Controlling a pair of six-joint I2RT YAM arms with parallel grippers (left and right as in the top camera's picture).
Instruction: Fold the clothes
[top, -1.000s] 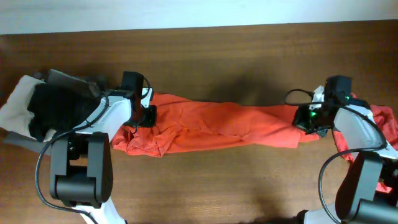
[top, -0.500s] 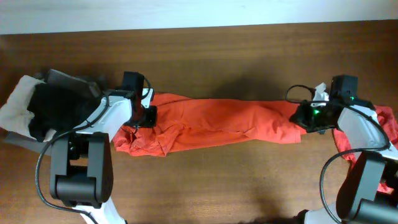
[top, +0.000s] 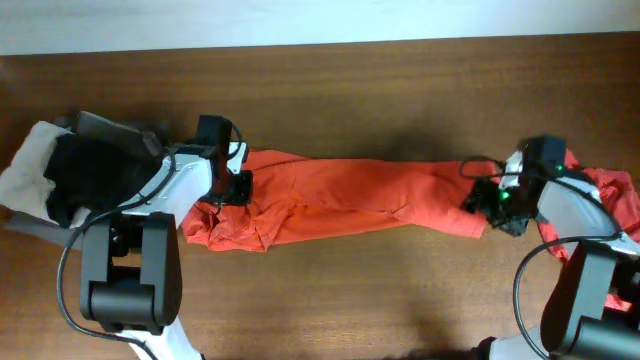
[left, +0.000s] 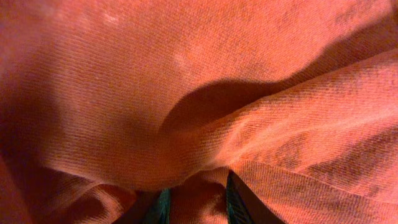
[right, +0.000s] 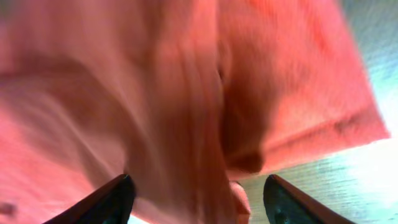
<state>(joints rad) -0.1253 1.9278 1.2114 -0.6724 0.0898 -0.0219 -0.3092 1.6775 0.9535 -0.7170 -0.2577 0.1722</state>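
The clothes show as a long orange-red garment (top: 360, 200) stretched left to right across the wooden table (top: 350, 90). It is bunched into folds at its left end. My left gripper (top: 240, 185) is shut on that left end; in the left wrist view a pinched fold of cloth (left: 199, 112) fills the narrow gap of the gripper (left: 198, 205). My right gripper (top: 492, 200) hovers at the garment's right end. In the right wrist view its gripper (right: 202, 199) stands open, the dark fingertips (right: 115, 199) wide apart, with loose cloth (right: 186, 93) lying between them, not pinched.
A second red garment (top: 612, 195) lies at the table's right edge behind my right arm. A pile of white and black cloth (top: 60, 170) sits at the far left. The table's back edge (top: 320, 45) runs along the top.
My right gripper has opened and let go of the garment's right end, shifting slightly toward the table's front. The left gripper has kept its hold and not moved.
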